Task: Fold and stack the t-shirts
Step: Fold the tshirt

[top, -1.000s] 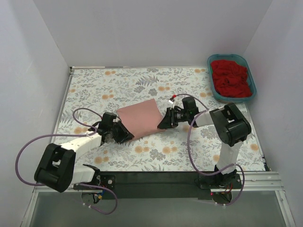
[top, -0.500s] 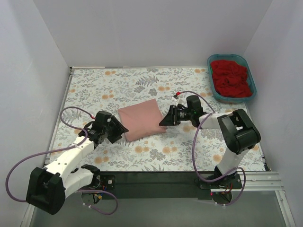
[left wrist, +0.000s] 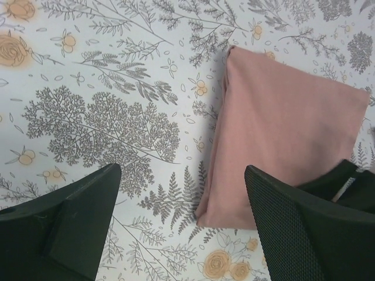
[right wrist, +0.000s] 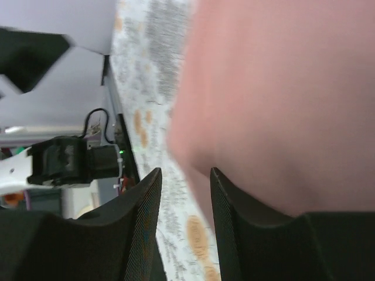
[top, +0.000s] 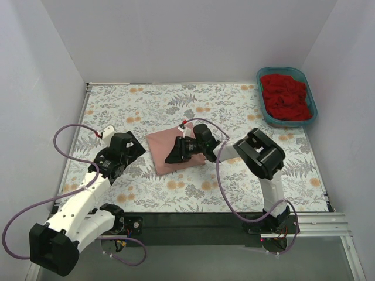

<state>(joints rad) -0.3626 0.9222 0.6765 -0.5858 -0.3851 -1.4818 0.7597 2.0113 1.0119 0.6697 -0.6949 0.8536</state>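
Note:
A dusty pink t-shirt lies folded into a rectangle on the floral cloth at mid-table. My right gripper lies low over its middle, pointing left. In the right wrist view the pink cloth fills the upper right, and the right gripper stands partly open with tablecloth showing in the gap. My left gripper is just left of the shirt, wide open and apart from it. In the left wrist view the shirt's near corner lies between the spread fingers. A red t-shirt lies crumpled in the tub.
The teal oval tub stands at the far right corner. The grey-and-orange floral cloth covers the table, with white walls on three sides. The right arm's purple cable arcs over the pink shirt.
My left gripper opened wide and drew back to the left, off the shirt's edge. My right gripper slid left from the shirt's right edge over its top.

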